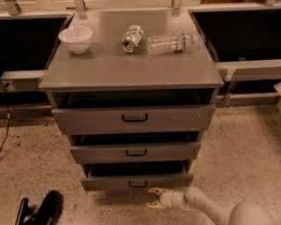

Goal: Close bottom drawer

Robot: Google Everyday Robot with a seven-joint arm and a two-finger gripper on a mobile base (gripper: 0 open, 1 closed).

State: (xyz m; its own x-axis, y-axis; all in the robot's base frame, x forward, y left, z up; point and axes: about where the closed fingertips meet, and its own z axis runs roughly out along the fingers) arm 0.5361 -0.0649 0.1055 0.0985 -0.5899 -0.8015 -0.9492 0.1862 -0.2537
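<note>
The bottom drawer (136, 181) is the lowest of three grey drawers in the cabinet. It stands pulled out a little, with a dark gap above its short front panel and a small black handle (137, 184) at its centre. My gripper (151, 198) is low near the floor, just below and slightly right of that handle. Its two pale fingers (155, 190) are spread apart and hold nothing. My white arm (210, 207) reaches in from the lower right.
The middle drawer (136, 151) and top drawer (133, 118) also stand partly out. On the cabinet top (107, 69) are a white bowl (76, 38), a can on its side (132, 37) and a lying plastic bottle (171, 42). A black object (40, 210) lies on the floor at lower left.
</note>
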